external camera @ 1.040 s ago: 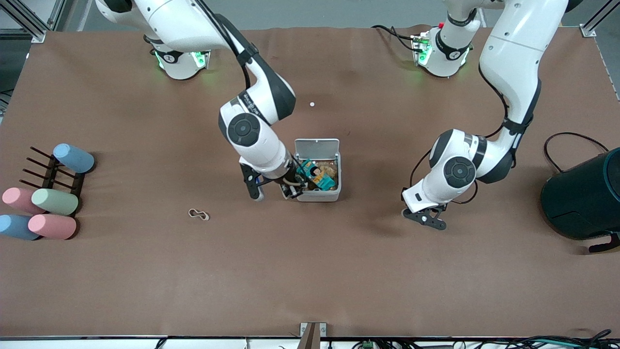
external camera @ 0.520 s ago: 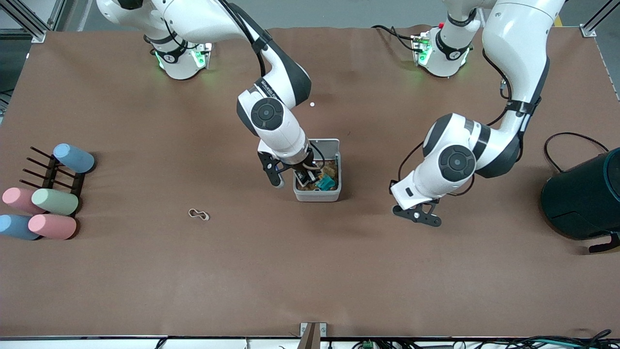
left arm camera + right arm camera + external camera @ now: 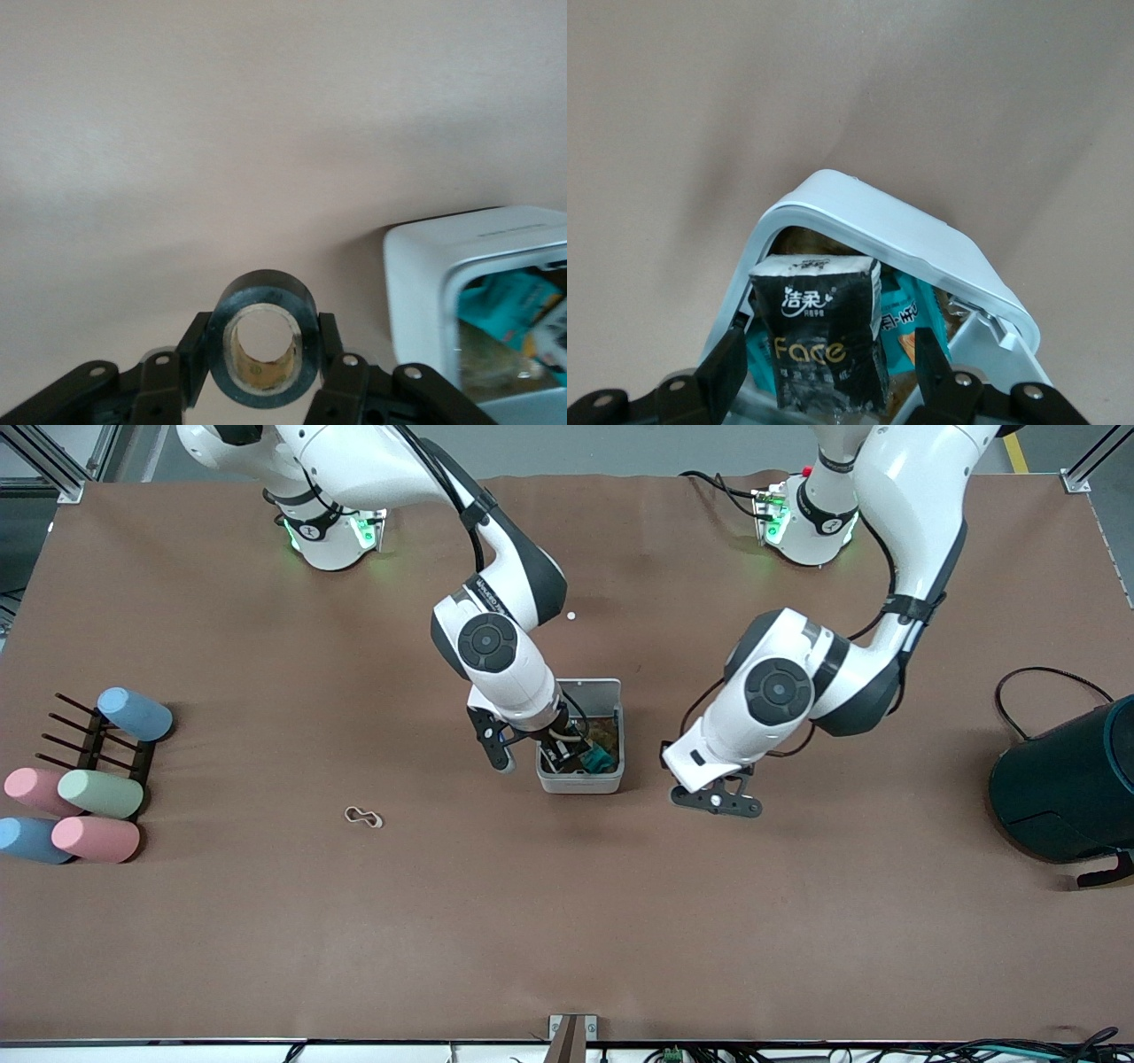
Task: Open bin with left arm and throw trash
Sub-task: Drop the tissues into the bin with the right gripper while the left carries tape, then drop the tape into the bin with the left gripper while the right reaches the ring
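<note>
Now my right gripper (image 3: 828, 354) hangs inside the mouth of the bin (image 3: 580, 784), lid (image 3: 589, 689) tipped up and open. A second ago it was at the bin's corner with the fingers pinched on the black foil packet (image 3: 819, 336). Since then the fingers have spread, and in the right wrist view both pads stand clear of the packet's edges. The packet sits upright between them on the teal wrappers already in the bin. Judgement: this item is released and counts as thrown, though it may need to settle lower.

Meanwhile my left gripper (image 3: 266, 354) has swung in from the left arm's end of the table. It is now well above the mat, just beside the bin wall. It is clamped on the dark tape roll (image 3: 266, 283), one finger on each side, hole facing the wrist camera.

Judgement: right gripper should lift out first, or the two will crowd the opening. The rubber-band loop (image 3: 363, 817) lies untouched on the mat, well away from both grippers.
</note>
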Controlling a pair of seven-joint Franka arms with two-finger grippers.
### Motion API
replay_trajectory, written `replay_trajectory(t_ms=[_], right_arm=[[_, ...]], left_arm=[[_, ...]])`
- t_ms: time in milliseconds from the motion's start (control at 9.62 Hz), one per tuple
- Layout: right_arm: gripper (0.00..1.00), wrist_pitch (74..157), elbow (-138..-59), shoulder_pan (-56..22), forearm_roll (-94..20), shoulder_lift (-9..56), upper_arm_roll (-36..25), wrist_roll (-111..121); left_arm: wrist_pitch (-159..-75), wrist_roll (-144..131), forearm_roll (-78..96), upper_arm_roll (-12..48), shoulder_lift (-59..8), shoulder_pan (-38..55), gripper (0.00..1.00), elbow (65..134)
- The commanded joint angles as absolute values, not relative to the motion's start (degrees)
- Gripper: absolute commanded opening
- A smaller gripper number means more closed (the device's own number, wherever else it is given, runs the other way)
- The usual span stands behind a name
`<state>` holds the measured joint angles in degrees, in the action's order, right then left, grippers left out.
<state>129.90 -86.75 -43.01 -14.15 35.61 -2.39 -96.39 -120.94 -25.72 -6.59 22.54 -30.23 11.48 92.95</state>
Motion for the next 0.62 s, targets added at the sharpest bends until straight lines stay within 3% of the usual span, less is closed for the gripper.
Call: replay_trajectory(t_ms=[0,312,520], right_arm=[[0.89,127.8,-86.3,-42.4,-13.4,34.5,-2.8,-96.2],[0.87,114.8,-86.5,-34.2,-14.2,29.5,-3.3,-85.5],[0.86,112.9,-89.1,-26.6,-14.2,29.1,-3.3,-77.5]], left_arm=[[-120.0,-32.8,-6.4,22.7,-33.6,15.8,0.02,88.3],[-120.4,-39.3,-6.9,22.7,-35.5,19.7,0.03,88.2],[-120.8,-42.2,-6.9,22.5,-36.3,21.3,0.03,87.6]])
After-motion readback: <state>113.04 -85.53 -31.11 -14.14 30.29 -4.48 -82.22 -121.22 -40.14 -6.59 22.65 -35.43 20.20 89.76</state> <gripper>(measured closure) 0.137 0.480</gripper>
